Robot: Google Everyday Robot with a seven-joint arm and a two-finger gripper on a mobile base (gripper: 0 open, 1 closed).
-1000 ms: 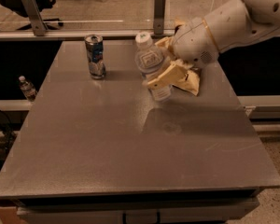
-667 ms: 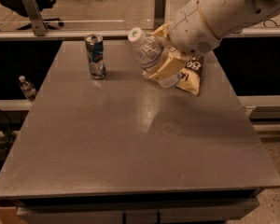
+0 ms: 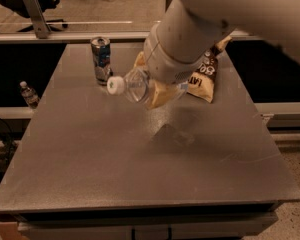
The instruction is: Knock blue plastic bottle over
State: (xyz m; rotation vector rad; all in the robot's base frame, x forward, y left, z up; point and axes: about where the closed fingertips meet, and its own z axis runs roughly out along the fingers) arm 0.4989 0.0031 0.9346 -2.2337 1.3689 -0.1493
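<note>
The blue plastic bottle (image 3: 135, 85) is clear with a white cap and is tipped on its side, cap pointing left. It is over the middle back of the grey table (image 3: 105, 169). Its lower half is hidden behind my arm. My gripper (image 3: 157, 93) shows as beige parts right against the bottle's body, under the big white wrist (image 3: 182, 49). The bottle hangs above the table.
A dented silver-blue can (image 3: 101, 59) stands upright just left of the bottle's cap. A chip bag (image 3: 205, 76) lies at the back right, partly behind the arm. A tiny bottle (image 3: 28, 94) stands off the table at the left. Office chairs stand far behind.
The bottle went from upright to lying over, its cap swinging down to the left. My arm moved left and towards the camera with it.
</note>
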